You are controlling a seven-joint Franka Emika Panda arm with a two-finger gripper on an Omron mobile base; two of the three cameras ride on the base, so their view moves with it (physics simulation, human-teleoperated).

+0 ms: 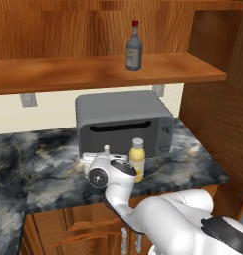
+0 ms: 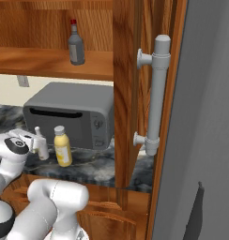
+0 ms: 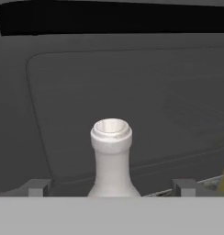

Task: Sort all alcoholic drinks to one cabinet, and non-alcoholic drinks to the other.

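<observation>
White bottle [image 3: 111, 160] stands on the counter [image 1: 193, 164] before the microwave [image 1: 123, 119], its neck between the wide-open jaws of the gripper [image 3: 111, 187], which hold nothing. The yellow bottle [image 1: 137, 159] stands just beside it; the dark bottle [image 1: 134, 47] is already on the shelf [image 1: 68, 72]. Risk, as I judge it: closing on the smooth tapered neck could let the bottle slip or tip, and a finger could knock the yellow bottle.
</observation>
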